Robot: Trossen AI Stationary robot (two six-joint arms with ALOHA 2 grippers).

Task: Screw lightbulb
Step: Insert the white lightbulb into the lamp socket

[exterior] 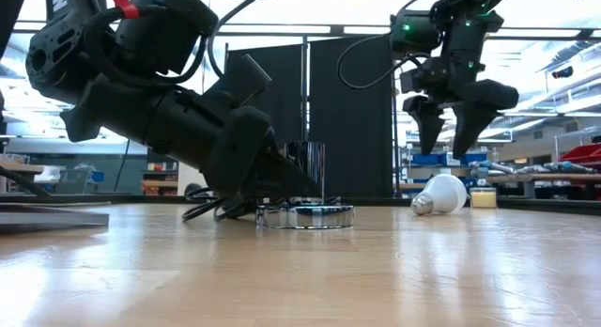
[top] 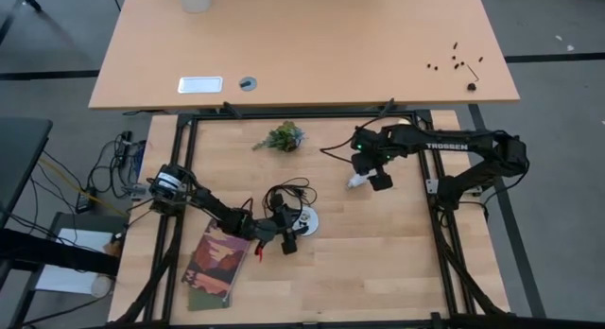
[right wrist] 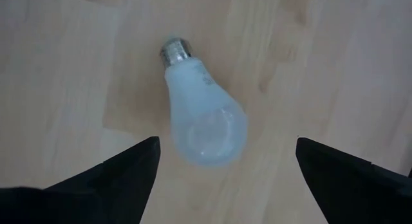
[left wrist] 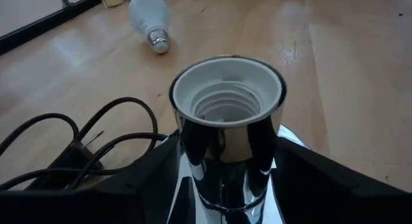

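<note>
On the wood table [top: 378, 263] the bulb [top: 355, 181] lies flat on its side, near the middle. Its long line runs along the table top, not up. From above, I see its round white end next to my right claw [top: 380, 182] and its grey screw end aimed away from it, toward the left arm's side. At table height, the bulb [exterior: 440, 194] shows its screw end turned toward the socket [exterior: 305, 188].

My right claw [exterior: 458, 132] hangs in the air just over the bulb and does not touch it. Its two fingers [right wrist: 96, 185] are spread wide, one on each side of the fat end of the bulb [right wrist: 203, 124]. It holds nothing.

My left claw [top: 288, 236] is down low at the socket [top: 304, 220]. Its fingers [left wrist: 335, 185] sit on both sides of the shiny socket [left wrist: 226, 140], right up against it. I think they pinch it, but I cannot be sure how tight. The socket stands up straight with its open mouth at the top. A black cord [left wrist: 84, 143] curls beside it.

The bulb and the socket are well apart. A book [top: 216, 268] lies near the left arm, and a small plant [top: 282, 137] sits at the far edge.
</note>
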